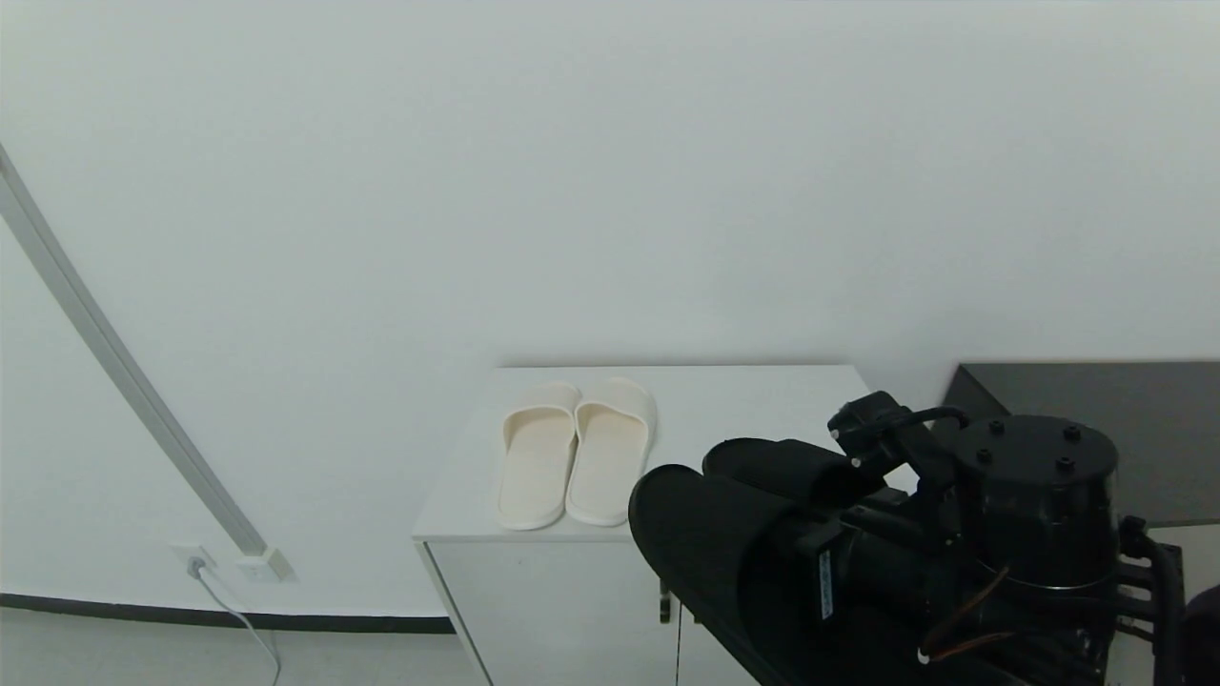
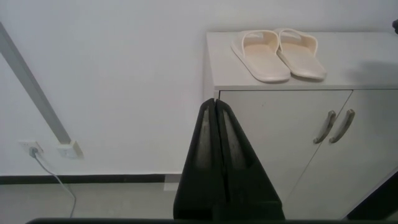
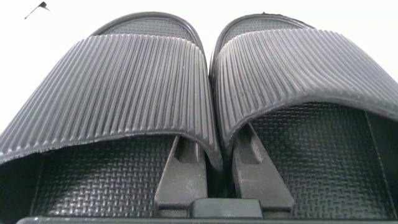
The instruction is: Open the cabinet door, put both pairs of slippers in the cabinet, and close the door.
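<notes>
Before the white cabinet, right gripper clamps the black slippers together; left gripper closed, empty.

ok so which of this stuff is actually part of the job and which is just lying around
For the job: black slippers in the right end effector, cream slippers on the cabinet, door handles.
Lying about: wall socket with cable, dark table.

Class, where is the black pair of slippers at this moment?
In the head view the black slippers are low on the right, held in the right gripper before the cabinet, right of the white slippers on its top.
</notes>
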`<state>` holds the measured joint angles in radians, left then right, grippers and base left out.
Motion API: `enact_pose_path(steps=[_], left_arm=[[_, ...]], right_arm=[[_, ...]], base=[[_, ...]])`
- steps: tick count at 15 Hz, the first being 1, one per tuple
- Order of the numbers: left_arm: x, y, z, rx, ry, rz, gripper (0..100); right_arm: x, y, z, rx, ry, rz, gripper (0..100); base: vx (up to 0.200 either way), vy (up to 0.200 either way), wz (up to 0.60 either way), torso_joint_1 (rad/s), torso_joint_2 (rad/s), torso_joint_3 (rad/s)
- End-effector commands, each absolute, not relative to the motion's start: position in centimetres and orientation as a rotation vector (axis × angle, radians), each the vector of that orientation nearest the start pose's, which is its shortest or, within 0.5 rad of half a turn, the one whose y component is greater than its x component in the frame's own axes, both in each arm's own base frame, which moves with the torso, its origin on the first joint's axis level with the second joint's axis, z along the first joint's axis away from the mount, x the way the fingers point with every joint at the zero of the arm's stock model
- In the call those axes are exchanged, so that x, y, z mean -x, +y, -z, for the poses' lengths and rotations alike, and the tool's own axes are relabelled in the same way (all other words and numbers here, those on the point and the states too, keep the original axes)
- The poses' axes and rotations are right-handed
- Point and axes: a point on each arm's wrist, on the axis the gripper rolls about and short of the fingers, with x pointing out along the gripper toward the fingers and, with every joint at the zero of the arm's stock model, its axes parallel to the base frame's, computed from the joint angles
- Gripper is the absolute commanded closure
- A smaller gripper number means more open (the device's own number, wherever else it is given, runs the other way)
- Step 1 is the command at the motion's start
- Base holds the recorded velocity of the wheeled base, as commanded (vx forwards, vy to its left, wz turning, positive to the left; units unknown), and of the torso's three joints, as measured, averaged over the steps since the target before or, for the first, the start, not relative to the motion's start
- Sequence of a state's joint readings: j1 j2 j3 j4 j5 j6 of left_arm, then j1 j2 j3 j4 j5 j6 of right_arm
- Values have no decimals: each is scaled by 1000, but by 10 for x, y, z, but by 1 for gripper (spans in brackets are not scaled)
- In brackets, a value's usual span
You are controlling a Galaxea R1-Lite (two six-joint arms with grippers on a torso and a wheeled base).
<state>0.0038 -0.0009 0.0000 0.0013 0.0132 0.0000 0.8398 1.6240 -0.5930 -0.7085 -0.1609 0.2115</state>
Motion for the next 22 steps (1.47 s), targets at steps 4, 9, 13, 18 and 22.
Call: enact_pose_path(steps=[4, 9, 13, 18, 22], left_arm=[[23, 0, -75, 0, 2, -18, 100], [23, 0, -75, 0, 0, -18, 100], [23, 0, -75, 0, 2, -17, 100], [23, 0, -75, 0, 2, -18, 100], [23, 0, -75, -2, 0, -20, 100]], right_arm=[[-177, 192, -156, -37, 355, -640, 100], [-176, 190, -150, -7, 369, -638, 100], [-175, 188, -147, -3, 379, -636, 100], [-175, 188, -148, -3, 376, -638, 100], [-173, 186, -145, 2, 387, -635, 100]], base=[[-200, 0, 0, 8, 2, -1], [-120, 0, 0, -5, -1, 1], [0, 0, 0, 0, 0, 0], [0, 0, 0, 0, 0, 0], [0, 0, 0, 0, 0, 0]])
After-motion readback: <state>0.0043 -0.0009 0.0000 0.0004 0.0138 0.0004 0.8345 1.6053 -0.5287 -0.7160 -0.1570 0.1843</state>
